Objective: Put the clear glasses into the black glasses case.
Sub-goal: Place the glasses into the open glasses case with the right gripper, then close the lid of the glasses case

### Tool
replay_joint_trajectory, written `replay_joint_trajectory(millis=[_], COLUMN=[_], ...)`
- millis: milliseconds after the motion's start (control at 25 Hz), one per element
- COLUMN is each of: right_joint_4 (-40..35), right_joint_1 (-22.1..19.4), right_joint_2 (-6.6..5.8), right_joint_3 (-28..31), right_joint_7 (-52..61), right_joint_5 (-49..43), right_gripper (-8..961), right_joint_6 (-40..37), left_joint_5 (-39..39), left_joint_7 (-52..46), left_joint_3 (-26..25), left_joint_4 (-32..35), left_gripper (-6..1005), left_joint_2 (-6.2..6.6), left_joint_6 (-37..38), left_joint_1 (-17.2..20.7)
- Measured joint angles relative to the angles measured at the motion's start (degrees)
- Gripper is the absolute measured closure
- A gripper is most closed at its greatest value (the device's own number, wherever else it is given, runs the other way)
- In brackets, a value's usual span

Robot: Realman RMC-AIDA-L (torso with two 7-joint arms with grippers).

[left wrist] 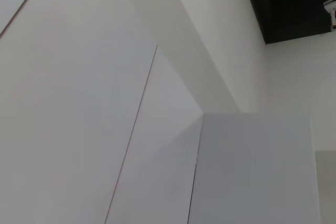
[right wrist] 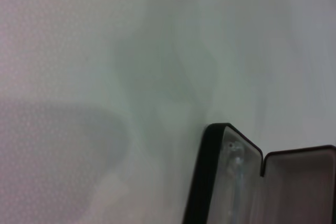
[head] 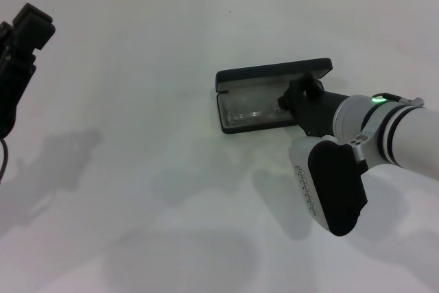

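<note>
head view shows the black glasses case [head: 273, 94] lying open on the white desk [head: 151, 190], toward the far edge and right of the middle, its lid standing up along the far side. the clear glasses [head: 250, 109] lie inside the case's tray, seen as pale glints against the grey lining. the right hand [head: 296, 98] sits at the right end of the open case, over the tray's end and just below the lid; whether its fingers are spread or clenched cannot be told, since the wrist hides them. the left hand [head: 20, 46] hangs raised at the desk's left edge, well apart from the case, and its grip cannot be told either. the right wrist view shows the case's tray end with the clear glasses inside and the lid's grey lining beside it.
</note>
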Motion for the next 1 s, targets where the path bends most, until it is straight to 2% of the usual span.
replay_joint_trajectory(millis=[320, 600, 760, 1000], right_joint_4=[-0.4, -5.8, -12.1, -24.3], right_joint_1=[-0.5, -4.1, -7.6, -13.7], right_joint_2=[0.09, 0.04, -0.29, -0.76], right_joint_3=[0.0, 0.0, 0.5, 4.5], right_joint_7=[0.0, 0.5, 1.4, 2.8], right_joint_5=[0.0, 1.3, 7.2, 20.8], right_gripper=[944, 938, 923, 900], right_joint_6=[-0.3, -1.2, -4.8, -15.3], left_joint_5=[0.0, 0.0, 0.1, 1.2], left_joint_7=[0.0, 0.0, 0.0, 0.2], left_joint_3=[0.0, 0.0, 0.0, 0.0], left_joint_4=[0.0, 0.1, 0.5, 2.6], left_gripper=[900, 900, 900, 900], left_joint_2=[0.00, 0.00, 0.04, 1.51], left_joint_6=[0.0, 0.0, 0.0, -0.1], left_joint_1=[-0.2, -0.3, -0.2, -0.9])
